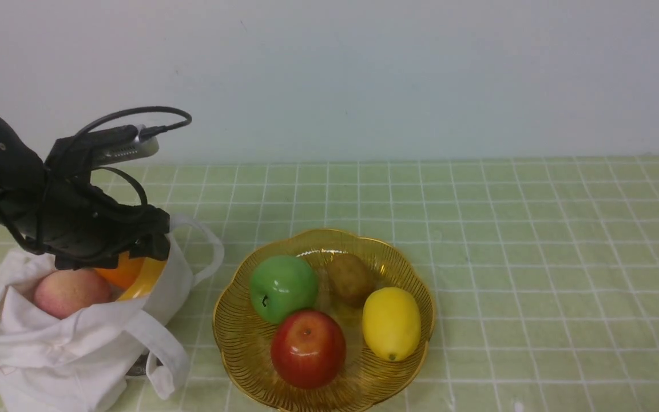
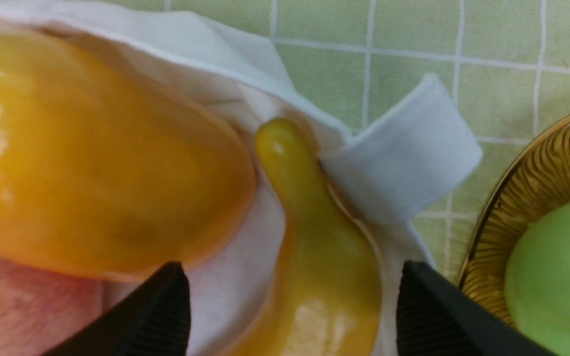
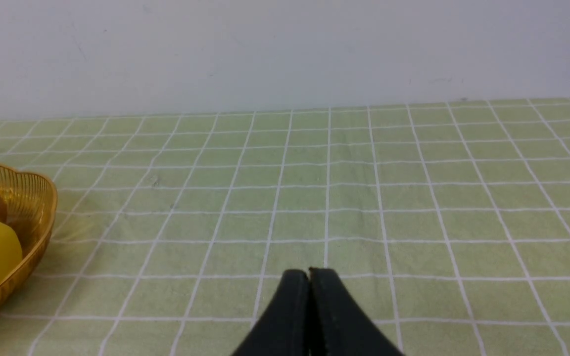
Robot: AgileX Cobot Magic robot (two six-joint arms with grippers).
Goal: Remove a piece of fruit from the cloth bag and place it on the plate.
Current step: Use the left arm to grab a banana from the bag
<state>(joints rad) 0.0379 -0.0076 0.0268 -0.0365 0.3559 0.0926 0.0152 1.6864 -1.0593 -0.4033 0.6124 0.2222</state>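
Left wrist view: parted left fingers (image 2: 159,311) flank glossy yellow banana (image 2: 324,257); right fingers (image 3: 290,316) closed.

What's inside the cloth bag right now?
Three fruits show in the cloth bag: a pink apple-like fruit, an orange mango-like fruit and the banana, which the open left tool straddles. Cloth and the tool cover anything deeper.

Left arm (image 1: 15,183) reaches in low from the side, wrist pitched downward. Left gripper (image 2: 292,287) jaws spread wide. Right gripper (image 3: 308,279) jaws pressed flush together.
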